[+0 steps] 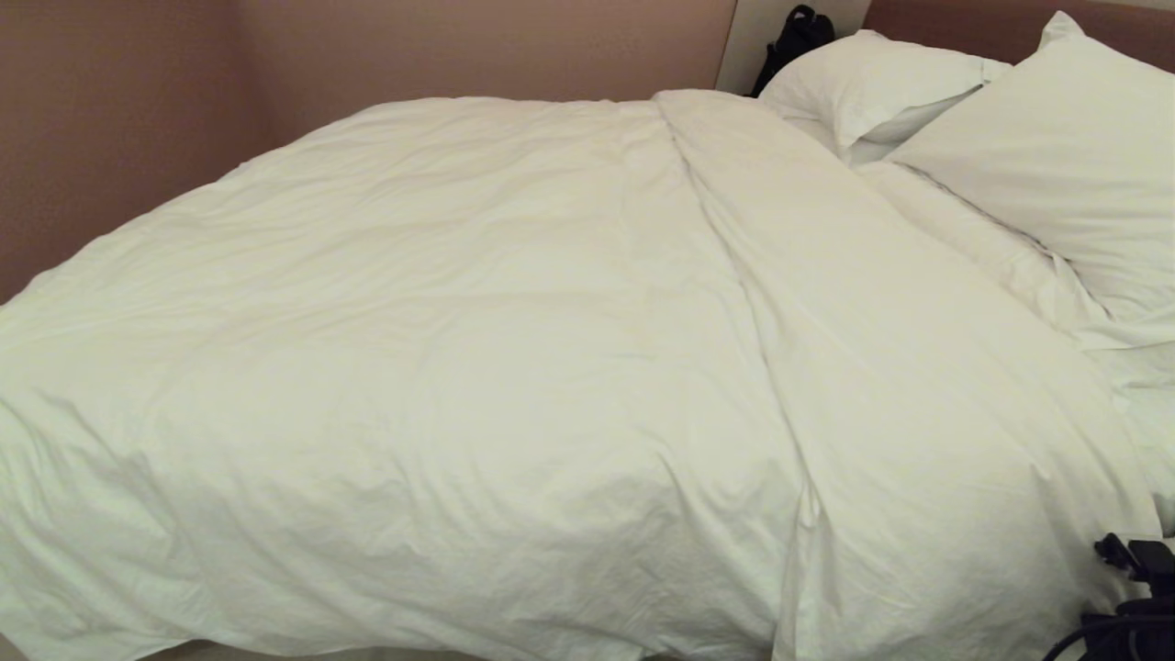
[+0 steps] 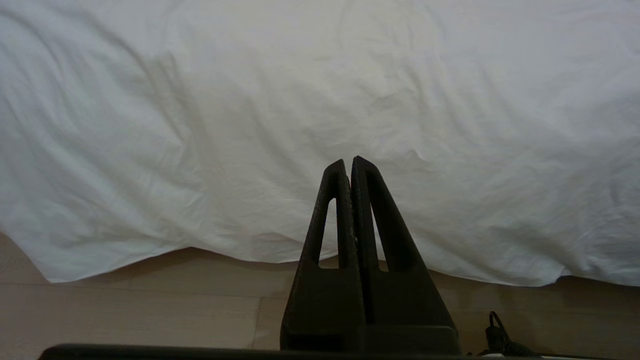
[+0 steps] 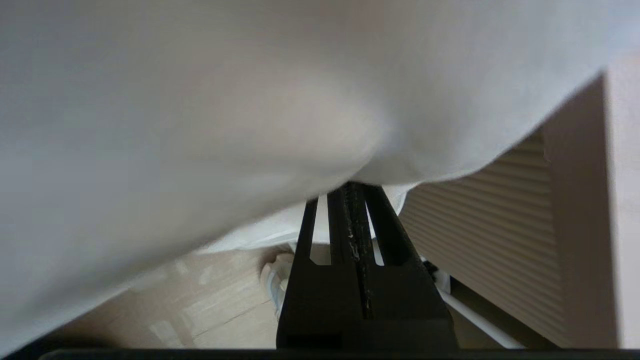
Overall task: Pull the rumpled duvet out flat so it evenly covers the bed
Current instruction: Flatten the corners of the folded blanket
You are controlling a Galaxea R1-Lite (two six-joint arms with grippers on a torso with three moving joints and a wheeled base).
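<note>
1. Right gripper [image 3: 352,192]: your fingers are pressed together, tips buried in a duvet [image 1: 514,367] fold at the bed's near right edge.
2. Left gripper [image 2: 349,165]: pressed together, empty, facing the duvet's hanging side.
3. Duvet lies rumpled across the bed [image 1: 1147,386], pillows [image 1: 1056,156] beyond.

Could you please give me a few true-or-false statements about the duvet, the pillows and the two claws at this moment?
1. The duvet hangs over the bed's near edge, almost to the floor. True.
2. The left claw is wide open. False: it is shut, gripping nothing.
3. Two pillows lie at the far right. True.
4. The right claw is clear of the fabric. False: its shut tips are pressing into the duvet.
</note>
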